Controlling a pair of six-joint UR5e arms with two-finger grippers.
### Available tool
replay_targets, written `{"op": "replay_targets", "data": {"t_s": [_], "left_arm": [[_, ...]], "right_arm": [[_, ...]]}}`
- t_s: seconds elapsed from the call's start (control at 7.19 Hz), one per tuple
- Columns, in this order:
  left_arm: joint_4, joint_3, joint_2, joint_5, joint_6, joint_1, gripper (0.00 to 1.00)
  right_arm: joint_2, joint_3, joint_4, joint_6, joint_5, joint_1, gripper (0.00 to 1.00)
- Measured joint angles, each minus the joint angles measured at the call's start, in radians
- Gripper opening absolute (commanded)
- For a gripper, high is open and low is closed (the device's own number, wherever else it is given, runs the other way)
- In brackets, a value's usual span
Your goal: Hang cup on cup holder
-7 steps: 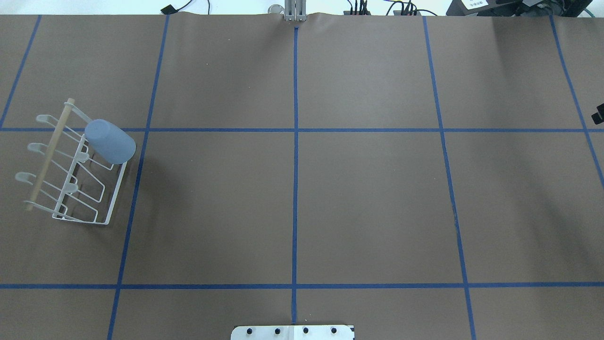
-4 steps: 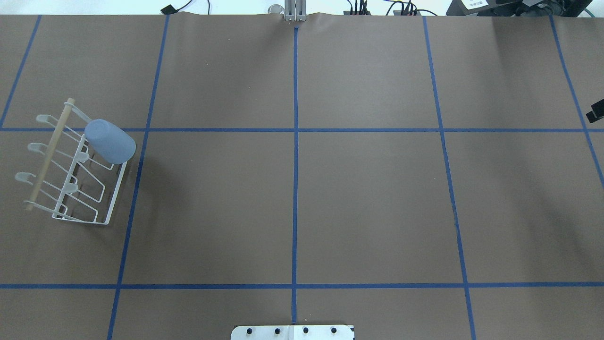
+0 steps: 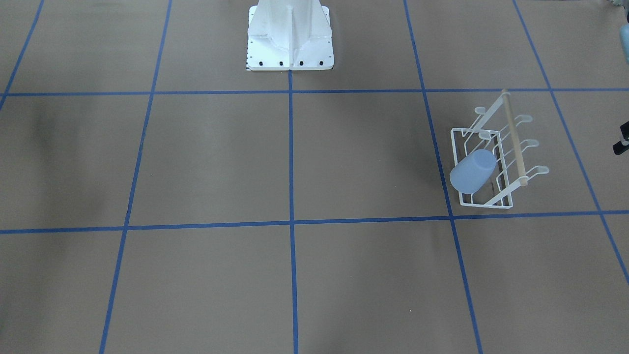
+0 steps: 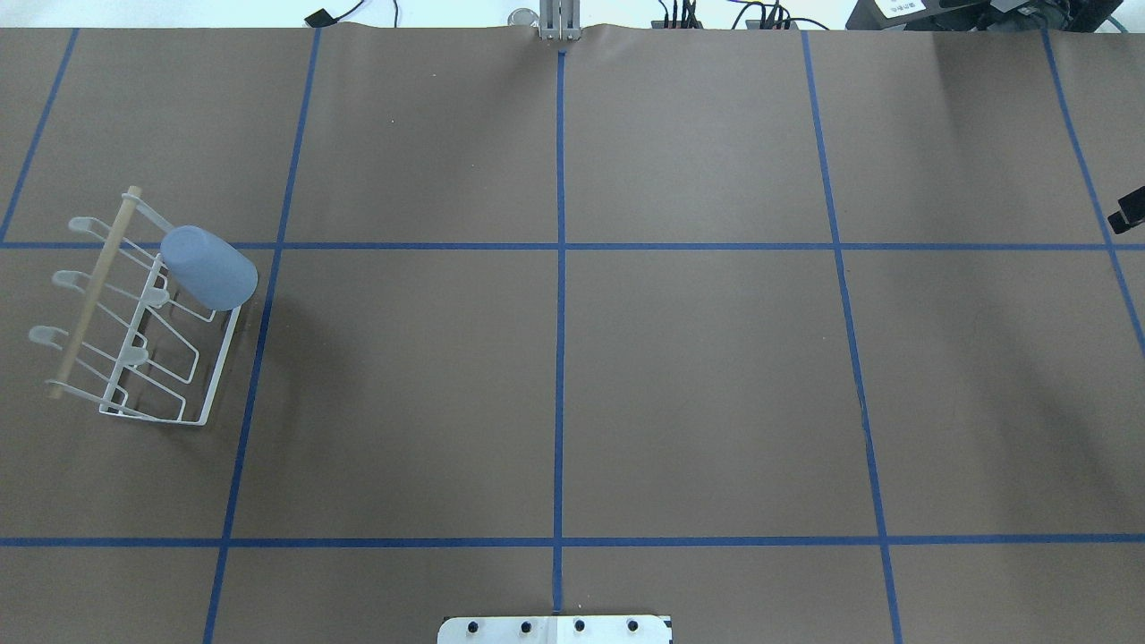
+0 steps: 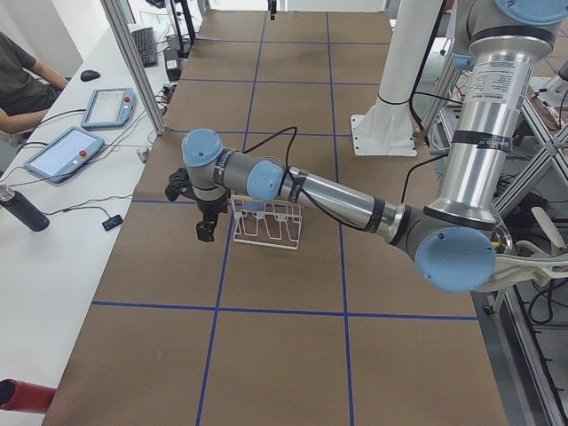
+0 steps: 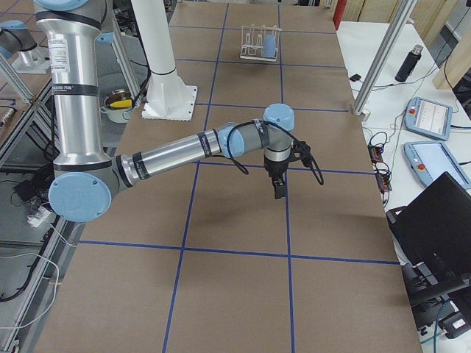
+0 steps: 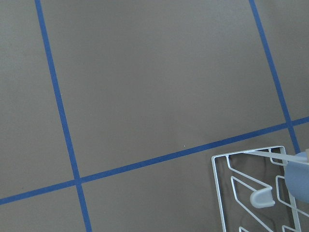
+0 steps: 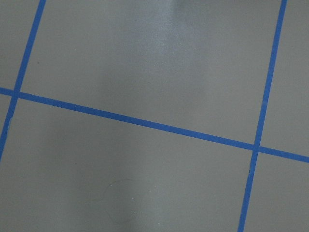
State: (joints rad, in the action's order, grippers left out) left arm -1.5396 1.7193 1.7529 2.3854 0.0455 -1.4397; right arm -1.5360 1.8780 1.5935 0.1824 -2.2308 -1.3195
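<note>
At the table's (image 4: 698, 385) near edge, at its middle, the white bolted pedestal (image 3: 290, 34) is seen. The brown surface is divided into squares by blue tape lines (image 4: 560, 358).

The cup holder (image 4: 222, 367) is set near the table's left end, about midway between the near and far edges. Its wooden rod (image 4: 95, 292) lies on the side towards that end. The cup (image 4: 208, 268) is hung at the holder's far end, on the row of prongs facing the table's middle. It is tilted, and the prong beneath it is hidden. The other prongs are bare.

The left gripper (image 5: 206, 229) is held above the table by the left end, just beside the cup holder and apart from it. Nothing is seen between its fingers, but it cannot be told whether they are set wide or narrow. In the left wrist view, only a corner of the holder and an edge of the cup are caught.

The right gripper (image 6: 279, 187) is held above the table's right end, well apart from the cup. Its opening cannot be told either.

At a side desk beyond the far edge, a seated person (image 5: 18, 80) is partly seen.
</note>
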Motion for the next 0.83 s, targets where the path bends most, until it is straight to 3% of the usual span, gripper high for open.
{"op": "replay_targets", "data": {"t_s": [0.83], "left_arm": [[-0.003,0.006,0.004,0.002,0.002,0.0,0.98]], "right_arm": [[0.002,0.017,-0.001,0.005,-0.027,-0.014,1.0]]}}
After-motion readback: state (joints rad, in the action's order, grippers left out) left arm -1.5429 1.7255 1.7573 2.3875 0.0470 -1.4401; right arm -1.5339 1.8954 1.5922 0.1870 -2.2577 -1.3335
